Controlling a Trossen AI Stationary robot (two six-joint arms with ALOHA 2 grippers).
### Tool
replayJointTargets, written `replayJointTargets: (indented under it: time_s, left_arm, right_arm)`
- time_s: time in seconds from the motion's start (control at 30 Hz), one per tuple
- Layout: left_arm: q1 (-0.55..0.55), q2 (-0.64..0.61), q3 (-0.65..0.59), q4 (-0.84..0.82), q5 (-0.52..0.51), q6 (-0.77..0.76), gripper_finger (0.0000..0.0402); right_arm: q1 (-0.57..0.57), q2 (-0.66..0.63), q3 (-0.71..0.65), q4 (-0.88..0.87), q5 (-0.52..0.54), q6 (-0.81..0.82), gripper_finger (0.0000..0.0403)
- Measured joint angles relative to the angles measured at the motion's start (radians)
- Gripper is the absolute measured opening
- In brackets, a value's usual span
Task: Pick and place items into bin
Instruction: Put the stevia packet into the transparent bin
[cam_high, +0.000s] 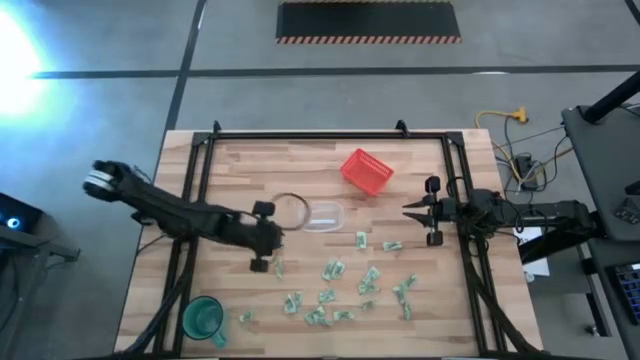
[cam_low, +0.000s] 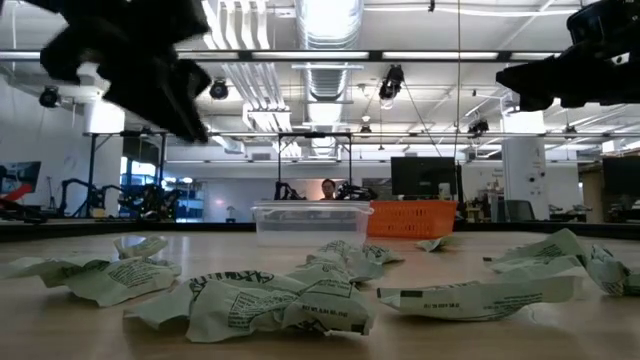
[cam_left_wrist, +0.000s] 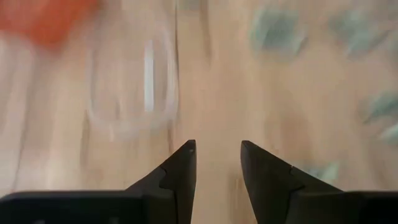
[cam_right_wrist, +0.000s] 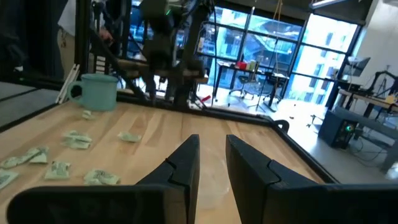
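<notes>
Wrappers, pale green and white, are lying scattered across the wooden table, spreading from roughly five to six o'clock of the table's centre in the high view, some of them close together or touching in a loose patch. One piece is sitting closest to the bin, at about four o'clock of it. In the low view the crumpled pieces are filling the foreground, with printed text showing on them.

The bin, a small clear container with rounded corners, is standing near the middle of the table; whether anything is lying inside it cannot be told. A red basket is sitting tilted at about one o'clock of the bin, close by but not touching. A green cup is standing far off at seven o'clock, near the table's corner.

The left gripper is hovering at nine o'clock of the bin, just beside it, above the wood. Its own wrist view is showing its fingers parted with bare table between them, grasping nothing, and the bin blurred ahead.

The right gripper is waiting at three o'clock of the bin, well apart from it, with its fingers slightly spread and empty
</notes>
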Motion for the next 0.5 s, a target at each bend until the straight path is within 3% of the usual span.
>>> replayJointTargets:
  time_s: [0.27,0.5]
  left_arm:
    - [-0.060,0.259,0.170,-0.088,0.009,-0.098,0.0109]
    - [-0.063,0.284,0.169,-0.133,0.018,-0.249,0.0109]
  right_arm:
    - [0.000,0.002,0.000,0.021,0.001,0.017,0.0068]
    - [0.000,0.002,0.000,0.020,-0.007,0.053,0.0096]
